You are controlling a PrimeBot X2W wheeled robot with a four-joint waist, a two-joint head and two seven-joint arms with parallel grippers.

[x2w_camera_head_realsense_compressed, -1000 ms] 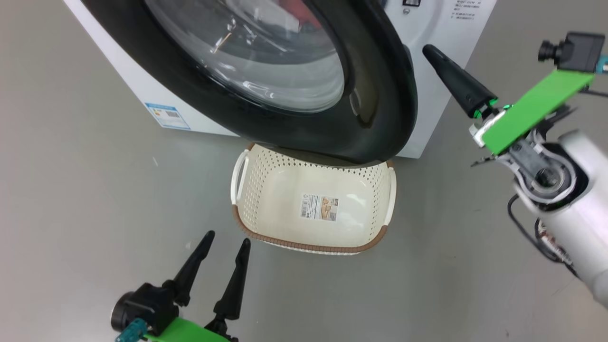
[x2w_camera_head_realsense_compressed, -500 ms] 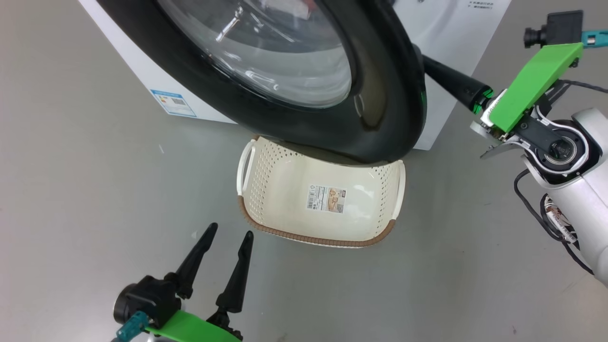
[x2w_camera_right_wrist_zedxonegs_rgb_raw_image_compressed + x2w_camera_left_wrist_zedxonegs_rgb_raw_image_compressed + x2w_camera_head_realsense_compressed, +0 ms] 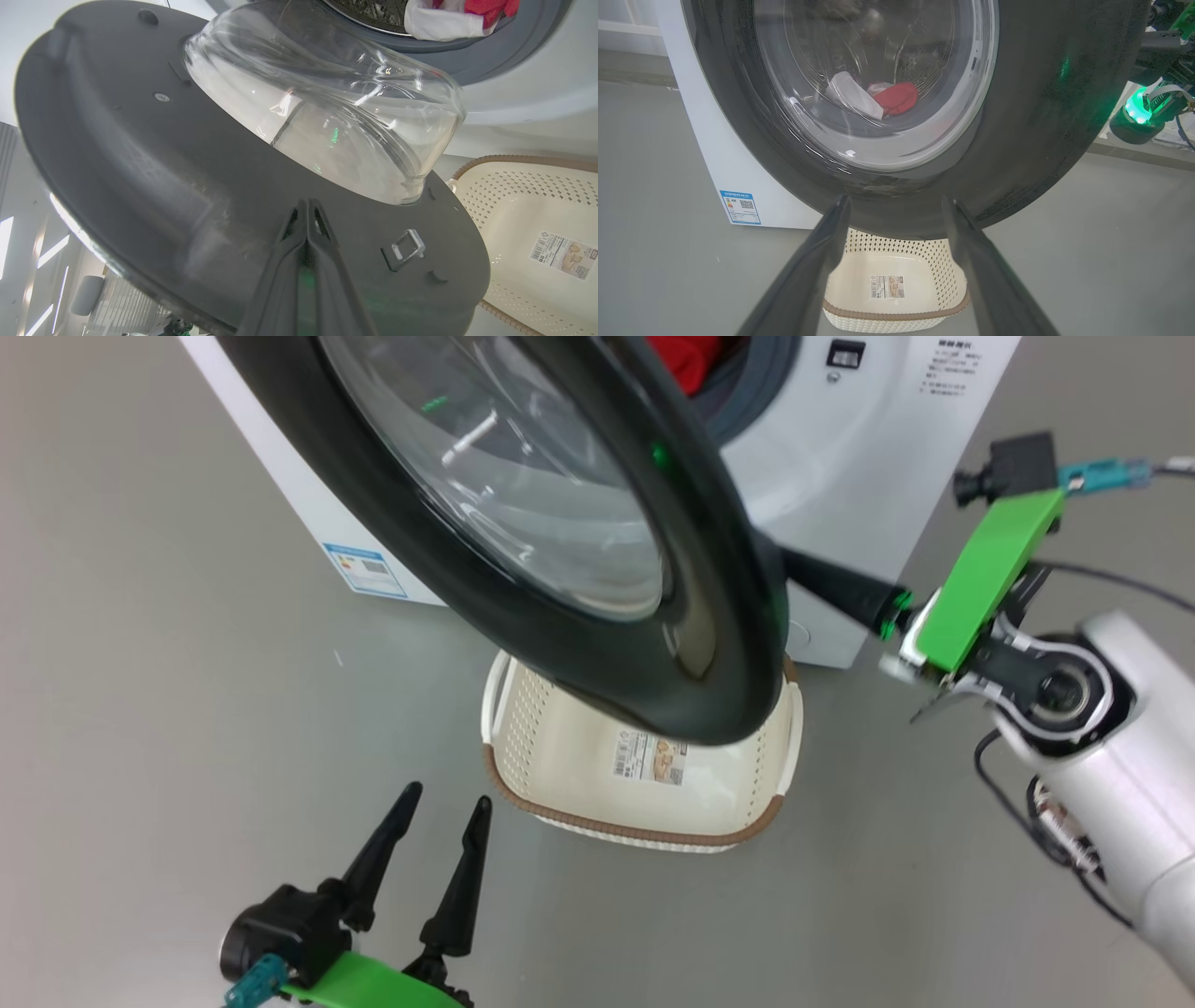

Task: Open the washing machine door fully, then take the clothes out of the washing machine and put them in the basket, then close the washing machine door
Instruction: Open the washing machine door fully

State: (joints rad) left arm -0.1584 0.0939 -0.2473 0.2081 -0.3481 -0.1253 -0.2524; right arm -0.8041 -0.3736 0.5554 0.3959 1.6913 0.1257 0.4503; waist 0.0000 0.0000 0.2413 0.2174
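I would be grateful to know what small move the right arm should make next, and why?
Probably push the washing machine door wider with the shut right gripper, whose tips sit at the door's inner face. The door stands only partly open, hanging over the basket, and the clothes lie in the drum.

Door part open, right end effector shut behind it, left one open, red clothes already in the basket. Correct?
No. The clothes lie inside the washing machine, not in the basket, as the right wrist view shows. The door is part open, the right end effector shut behind it, the left end effector open.
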